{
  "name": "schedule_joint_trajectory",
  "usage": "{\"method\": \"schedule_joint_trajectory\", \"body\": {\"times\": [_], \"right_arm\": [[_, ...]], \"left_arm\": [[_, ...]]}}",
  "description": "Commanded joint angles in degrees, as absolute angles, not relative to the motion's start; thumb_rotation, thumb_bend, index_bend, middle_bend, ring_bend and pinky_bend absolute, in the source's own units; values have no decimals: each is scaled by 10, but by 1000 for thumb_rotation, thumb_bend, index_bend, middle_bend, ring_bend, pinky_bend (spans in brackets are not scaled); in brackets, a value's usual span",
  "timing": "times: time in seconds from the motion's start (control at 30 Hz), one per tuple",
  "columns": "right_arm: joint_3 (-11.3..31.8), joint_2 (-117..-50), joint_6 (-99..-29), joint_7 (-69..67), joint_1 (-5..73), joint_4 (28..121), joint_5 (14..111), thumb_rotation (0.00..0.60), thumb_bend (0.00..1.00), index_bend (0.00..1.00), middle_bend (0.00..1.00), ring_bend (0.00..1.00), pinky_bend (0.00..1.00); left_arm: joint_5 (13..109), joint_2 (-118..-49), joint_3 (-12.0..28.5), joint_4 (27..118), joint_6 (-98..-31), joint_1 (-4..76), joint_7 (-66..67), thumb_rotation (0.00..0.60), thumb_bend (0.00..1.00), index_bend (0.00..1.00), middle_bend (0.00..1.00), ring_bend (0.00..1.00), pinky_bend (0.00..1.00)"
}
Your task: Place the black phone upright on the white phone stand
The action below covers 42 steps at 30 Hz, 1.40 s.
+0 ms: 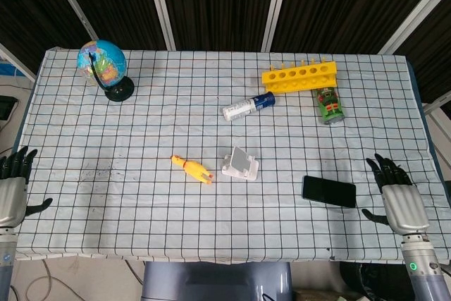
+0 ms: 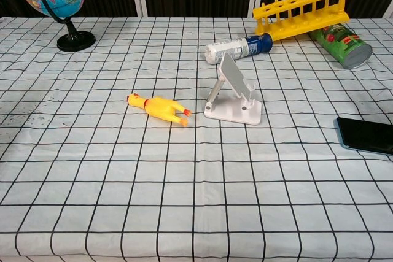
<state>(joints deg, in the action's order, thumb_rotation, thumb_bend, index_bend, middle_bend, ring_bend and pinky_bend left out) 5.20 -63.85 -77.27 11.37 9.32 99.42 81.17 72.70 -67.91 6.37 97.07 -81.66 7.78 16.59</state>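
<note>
both hands empty, fingers spread: right hand (image 1: 399,199) near black phone (image 1: 329,191), left hand (image 1: 12,192) far off.

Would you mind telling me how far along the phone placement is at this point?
Nothing is done yet: the black phone lies flat on the checked tablecloth, apart from the empty white phone stand. In hand: the right hand is open beside the phone, not touching it; the left hand hovers open above the table's edge. Left: grasp, lift, and set the phone upright on the stand.
</note>
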Motion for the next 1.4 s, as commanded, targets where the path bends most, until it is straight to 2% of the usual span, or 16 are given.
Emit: {"method": "schedule_joint_trajectory", "body": {"times": [0.03,0.17,0.3,0.8,0.9,1.4], "right_arm": [[52,-649,-743,156,111,1021,789,600,122,19,65,0,154],[55,-676,-720,203,129,1040,763,600,150,110,166,51,154],[64,-716,-709,246,147,1037,735,600,173,169,225,109,154],[84,-812,-693,334,187,984,629,600,192,254,241,126,154],[86,-820,-692,338,192,977,618,600,194,284,259,126,154],[87,-840,-687,325,201,939,582,600,204,315,287,126,154]], "left_arm": [[722,-677,62,973,-807,81,167,600,0,0,0,0,0],[725,-674,60,975,-802,84,171,600,0,0,0,0,0],[726,-672,61,976,-803,83,160,600,0,0,0,0,0],[720,-663,60,979,-791,86,141,600,0,0,0,0,0],[719,-663,60,981,-791,86,141,600,0,0,0,0,0],[730,-669,58,973,-804,85,143,600,0,0,0,0,0]]}}
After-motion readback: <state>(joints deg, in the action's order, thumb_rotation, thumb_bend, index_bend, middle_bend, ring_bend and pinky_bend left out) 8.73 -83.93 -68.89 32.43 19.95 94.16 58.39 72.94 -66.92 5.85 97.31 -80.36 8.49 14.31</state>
